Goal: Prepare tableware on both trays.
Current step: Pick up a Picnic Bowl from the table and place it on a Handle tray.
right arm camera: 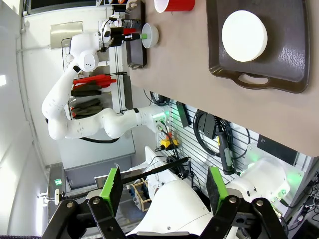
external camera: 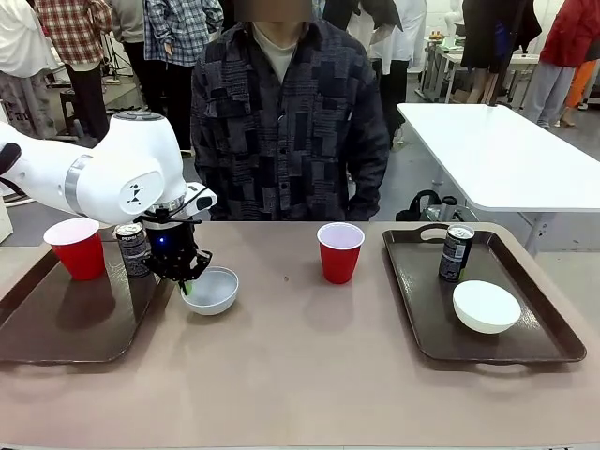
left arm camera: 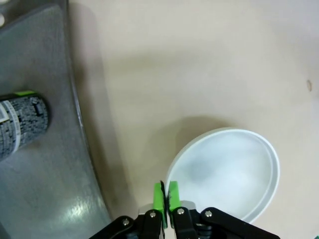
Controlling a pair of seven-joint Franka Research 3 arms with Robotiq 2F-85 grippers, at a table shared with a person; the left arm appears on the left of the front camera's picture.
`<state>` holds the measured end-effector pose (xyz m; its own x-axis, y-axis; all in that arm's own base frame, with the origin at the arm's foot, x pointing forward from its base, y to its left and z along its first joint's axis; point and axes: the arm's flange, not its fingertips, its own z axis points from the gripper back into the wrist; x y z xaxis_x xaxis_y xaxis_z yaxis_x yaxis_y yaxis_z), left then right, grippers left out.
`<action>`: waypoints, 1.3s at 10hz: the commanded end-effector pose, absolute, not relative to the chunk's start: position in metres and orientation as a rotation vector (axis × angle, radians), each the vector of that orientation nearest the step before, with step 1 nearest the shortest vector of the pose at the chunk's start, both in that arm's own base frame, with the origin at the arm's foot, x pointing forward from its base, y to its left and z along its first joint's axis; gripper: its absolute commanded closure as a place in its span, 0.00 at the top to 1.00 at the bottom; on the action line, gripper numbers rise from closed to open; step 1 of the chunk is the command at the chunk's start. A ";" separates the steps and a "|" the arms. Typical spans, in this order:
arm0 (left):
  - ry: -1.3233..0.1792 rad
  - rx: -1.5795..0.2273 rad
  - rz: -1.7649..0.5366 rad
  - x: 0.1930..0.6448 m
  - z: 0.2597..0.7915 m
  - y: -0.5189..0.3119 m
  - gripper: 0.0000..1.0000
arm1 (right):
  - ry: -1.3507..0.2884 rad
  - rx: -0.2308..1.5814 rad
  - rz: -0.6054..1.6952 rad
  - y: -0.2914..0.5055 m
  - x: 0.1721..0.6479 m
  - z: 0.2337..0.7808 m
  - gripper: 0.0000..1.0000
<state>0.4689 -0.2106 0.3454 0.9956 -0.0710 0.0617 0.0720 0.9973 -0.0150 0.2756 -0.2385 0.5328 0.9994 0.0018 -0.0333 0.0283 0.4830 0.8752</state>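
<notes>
- My left gripper [external camera: 188,281], at left centre of the front frame, has its green pads [left arm camera: 158,198] pinched on the near rim of a small white bowl [external camera: 212,290]; in the left wrist view the two pads sit nearly together with the thin rim between them.
- That bowl is smooth, round and shallow, resting on the table just beside the left tray [external camera: 56,328].
- On this tray, a glossy dark brown plastic with a raised rim, I see a red cup [external camera: 78,247] and a slim dark can [external camera: 133,248], both upright.
- Another red cup [external camera: 339,252], white inside, stands on bare table at the frame's centre.
- My right gripper [right arm camera: 162,186] shows at the bottom of its wrist view with fingers spread wide and nothing between them.
- The right tray [external camera: 555,328], at right, holds a second can [external camera: 457,252] and a second white bowl [external camera: 487,307], near each other but apart.
- The table [external camera: 309,375] is matte beige-brown; a person in a dark patchwork shirt [external camera: 281,122] stands behind it, and a white table [external camera: 506,155] sits at upper right.
</notes>
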 end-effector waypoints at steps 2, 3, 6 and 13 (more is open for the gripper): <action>-0.040 -0.075 -0.079 0.460 0.365 -0.201 0.00 | 0.031 1.073 -0.017 -0.237 0.274 0.533 0.89; -0.009 -0.112 -0.094 0.448 0.388 -0.193 0.00 | 0.031 1.073 -0.017 -0.237 0.274 0.533 0.89; -0.078 -0.209 -0.152 0.396 0.475 -0.153 0.00 | 0.031 1.073 -0.017 -0.237 0.274 0.533 0.89; -0.159 -0.118 -0.184 0.384 0.476 -0.026 0.00 | 0.031 1.073 -0.017 -0.237 0.274 0.533 0.89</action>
<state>0.3771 -0.0307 0.4840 0.9814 -0.1379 0.1332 0.1542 0.9806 -0.1208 0.2753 -0.2389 0.5326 0.9994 0.0004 -0.0342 0.0297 0.4828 0.8752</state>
